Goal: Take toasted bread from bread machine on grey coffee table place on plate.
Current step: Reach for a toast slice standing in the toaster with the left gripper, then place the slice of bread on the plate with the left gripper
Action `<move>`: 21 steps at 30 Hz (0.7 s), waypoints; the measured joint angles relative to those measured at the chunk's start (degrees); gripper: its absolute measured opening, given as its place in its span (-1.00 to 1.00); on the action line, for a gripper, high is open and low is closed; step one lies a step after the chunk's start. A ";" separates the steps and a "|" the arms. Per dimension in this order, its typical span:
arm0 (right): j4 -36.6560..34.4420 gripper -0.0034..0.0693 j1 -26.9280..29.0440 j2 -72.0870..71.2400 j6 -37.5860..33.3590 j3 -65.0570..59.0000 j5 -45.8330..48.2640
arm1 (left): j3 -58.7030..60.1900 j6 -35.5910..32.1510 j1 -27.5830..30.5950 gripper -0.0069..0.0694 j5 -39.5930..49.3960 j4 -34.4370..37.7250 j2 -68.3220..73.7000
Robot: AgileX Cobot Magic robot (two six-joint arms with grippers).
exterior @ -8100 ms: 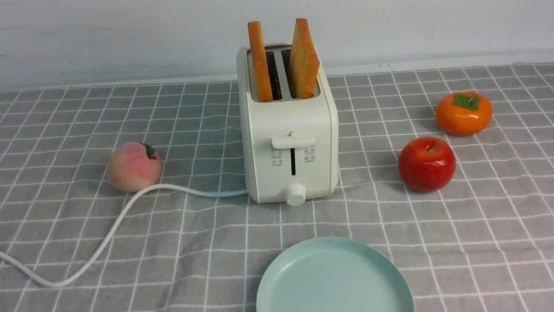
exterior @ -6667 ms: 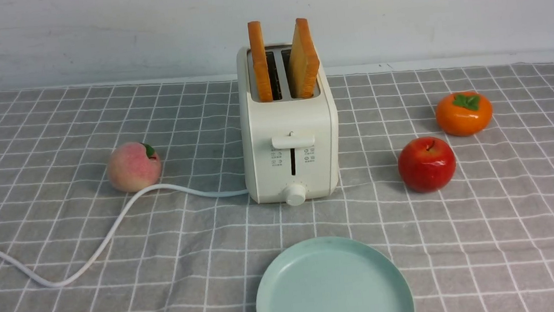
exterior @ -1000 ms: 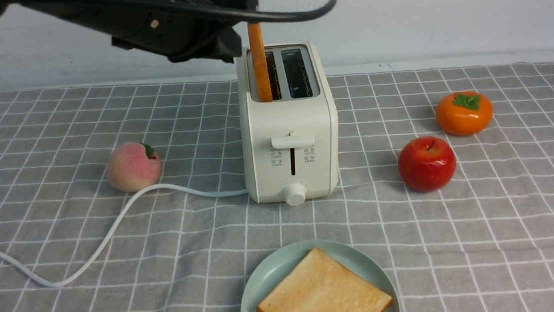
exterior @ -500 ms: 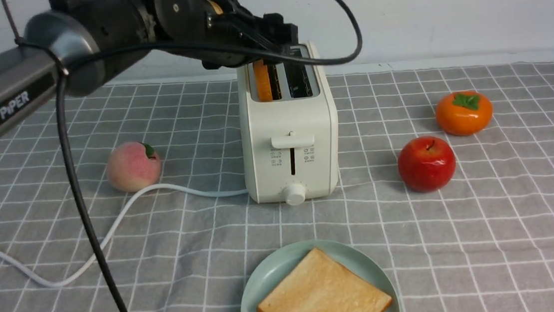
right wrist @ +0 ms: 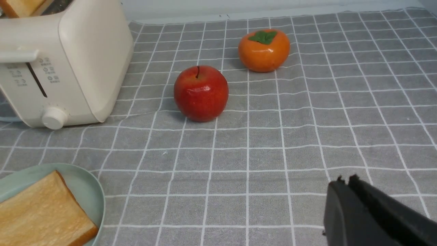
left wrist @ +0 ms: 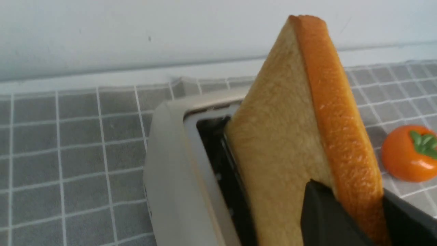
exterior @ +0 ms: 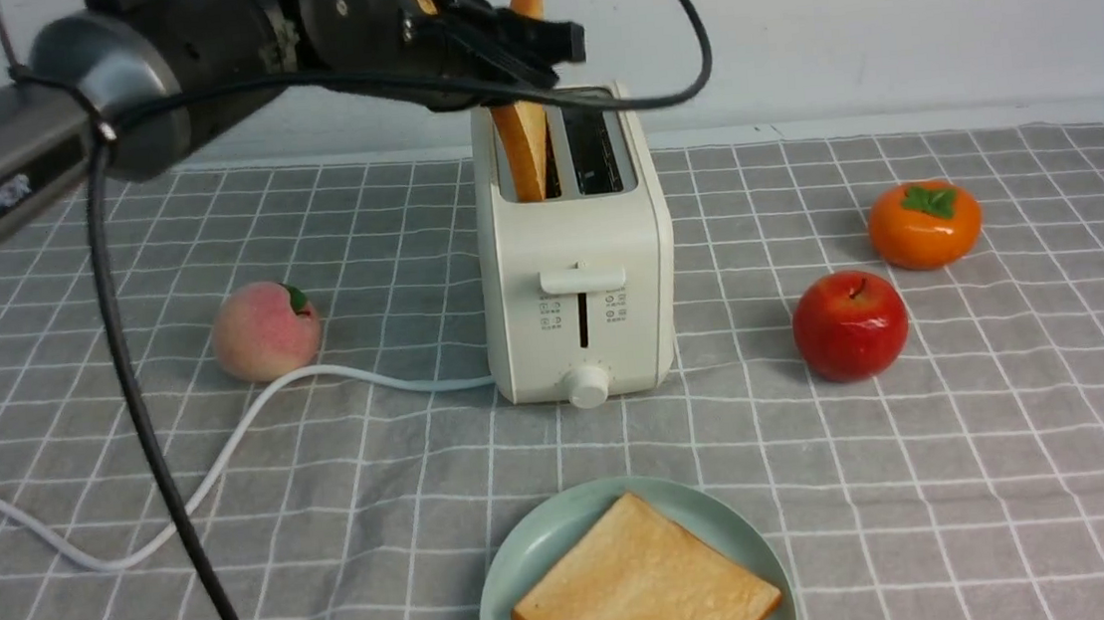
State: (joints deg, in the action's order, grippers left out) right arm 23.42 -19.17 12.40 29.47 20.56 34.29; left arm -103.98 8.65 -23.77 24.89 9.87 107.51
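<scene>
Overhead, pinched the held slice point(exterior: 526, 147) between the fingers point(left wrist: 321, 218) of the left gripper point(exterior: 554, 45), one black pad against each pale face, clenched tight on the bread. Carried it on edge rather than flat: broad faces turned to the sides, orange-brown crust edge turned back toward the robot. Tipped it like a diamond, one corner jutting up past the fingers, the opposite end dropping below them into the left slot of the bread machine point(exterior: 577, 248). Ran its long line, corner to corner, close to vertical but leaning, upper end toward the robot's right. Could not tell the depth of the lower end inside the slot.

Found the other slice point(exterior: 644, 582) far below the fingers and nearer the robot, flat and face up on the plate point(exterior: 533, 543), one corner aimed back at the bread machine. Saw the right gripper point(right wrist: 344, 179) over bare cloth, nearer the robot than the apple point(exterior: 850, 326), its own fingertips pressed together on nothing.

Under everything, noted the grey coffee table point(exterior: 976, 473), grey cloth crossed by thin white lines, faintly wrinkled. Spotted a peach point(exterior: 266, 331) below and left of the fingers, just beside the white cord point(exterior: 418, 383) trailing from the bread machine. Placed the apple and a persimmon point(exterior: 924, 224) below and right of the fingers, near each other but apart. Behind the fingers, made out only a plain pale wall point(exterior: 886, 11).
</scene>
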 joint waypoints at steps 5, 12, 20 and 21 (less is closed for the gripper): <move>0.00 -0.89 0.00 0.00 0.00 0.00 -0.06 | -0.46 0.49 0.00 -0.54 12.75 1.74 -11.58; 0.00 -0.87 0.00 0.00 0.00 0.00 -0.36 | 3.22 0.42 0.00 -0.54 37.92 4.52 -17.44; -0.06 -0.86 0.00 0.00 0.00 0.00 -0.36 | 24.36 -8.66 0.00 -0.54 35.94 20.58 -16.88; -0.20 -0.86 0.00 0.00 0.00 0.00 -0.36 | 27.16 -11.00 0.00 -0.54 34.46 23.50 -16.83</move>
State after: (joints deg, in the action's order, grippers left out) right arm 23.23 -19.17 12.40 29.47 20.56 33.93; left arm -76.82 -2.34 -23.77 59.35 33.38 90.68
